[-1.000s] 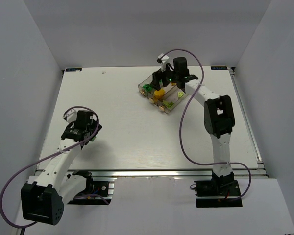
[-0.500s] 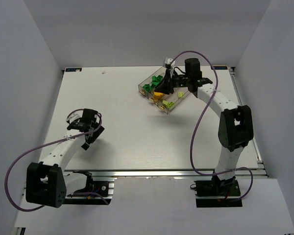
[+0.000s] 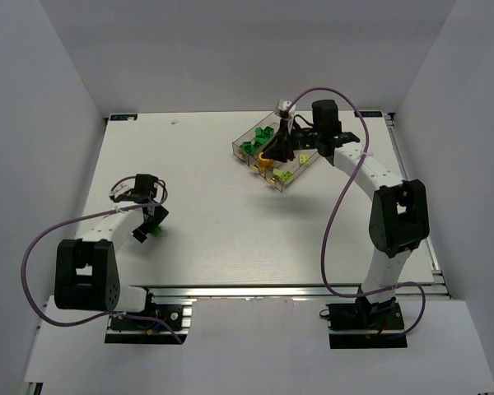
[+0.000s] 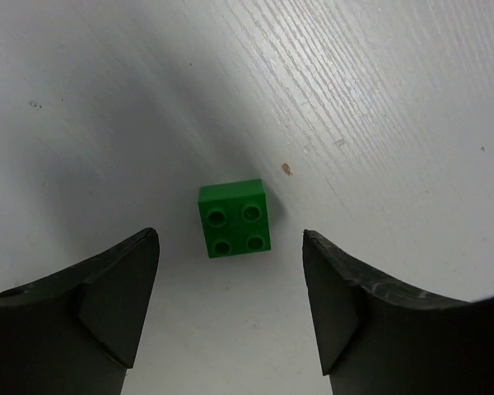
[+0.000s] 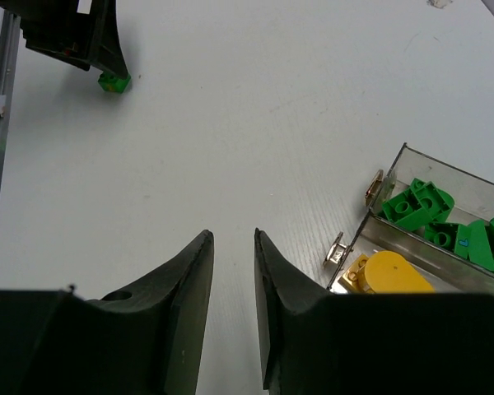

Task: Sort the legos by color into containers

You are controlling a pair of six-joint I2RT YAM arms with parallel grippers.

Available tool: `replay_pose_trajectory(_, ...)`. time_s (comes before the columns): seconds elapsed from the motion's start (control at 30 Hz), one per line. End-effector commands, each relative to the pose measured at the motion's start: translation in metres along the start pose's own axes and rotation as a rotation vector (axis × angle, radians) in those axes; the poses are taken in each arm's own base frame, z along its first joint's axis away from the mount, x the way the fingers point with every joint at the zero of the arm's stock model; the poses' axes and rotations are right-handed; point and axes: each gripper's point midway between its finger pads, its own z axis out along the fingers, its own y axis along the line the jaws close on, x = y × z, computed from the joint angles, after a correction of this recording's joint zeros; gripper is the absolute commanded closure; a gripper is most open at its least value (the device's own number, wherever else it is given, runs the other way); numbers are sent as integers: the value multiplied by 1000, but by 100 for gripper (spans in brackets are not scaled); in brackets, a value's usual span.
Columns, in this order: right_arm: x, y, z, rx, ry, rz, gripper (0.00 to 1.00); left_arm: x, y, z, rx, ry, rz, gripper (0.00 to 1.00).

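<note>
Progress: judged nearly done | clear plastic three-bin tray (image 5: 445,164) at 1 o'clock holds sorted studded bricks (image 5: 420,204) | last dark green four-stud brick (image 4: 235,219) on white surface (image 4: 412,99), 8 o'clock | left tool (image 4: 229,247) spread wide over it, ungripped | right tool (image 5: 233,239) beside tray, narrowly parted, empty

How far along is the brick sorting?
Done: the tray holds green bricks in one bin, yellow ones in the next. In hand: the open left gripper straddles a loose green brick on the table, not touching it. Left: grasp it and carry it to the green bin.
</note>
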Motion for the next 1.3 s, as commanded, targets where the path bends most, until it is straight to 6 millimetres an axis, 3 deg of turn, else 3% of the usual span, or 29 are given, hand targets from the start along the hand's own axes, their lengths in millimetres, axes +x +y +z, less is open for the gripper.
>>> replay_pose_trajectory(0.0,-25,4,-11,17,-32,-64,68,-13,-13,-1,38,-30,-7,21)
replay_pose_trajectory(0.5,-32,0,-14,30,-40,-73,67,-7,-8,15,7,-18,-10,36)
replay_pose_trajectory(0.73,-32,0,-16,37,-37,-69,67,-7,-7,16,2,-19,-15,51)
replay_pose_trajectory(1.07,-33,-3,-21,46,-41,-69,67,-2,-7,17,7,-1,-12,52)
replay_pose_trajectory(1.17,-33,-4,-22,48,-42,-68,67,2,-7,18,16,14,-13,67)
replay_pose_trajectory(1.27,-34,-5,-24,53,-43,-68,67,2,-20,12,79,32,-20,84)
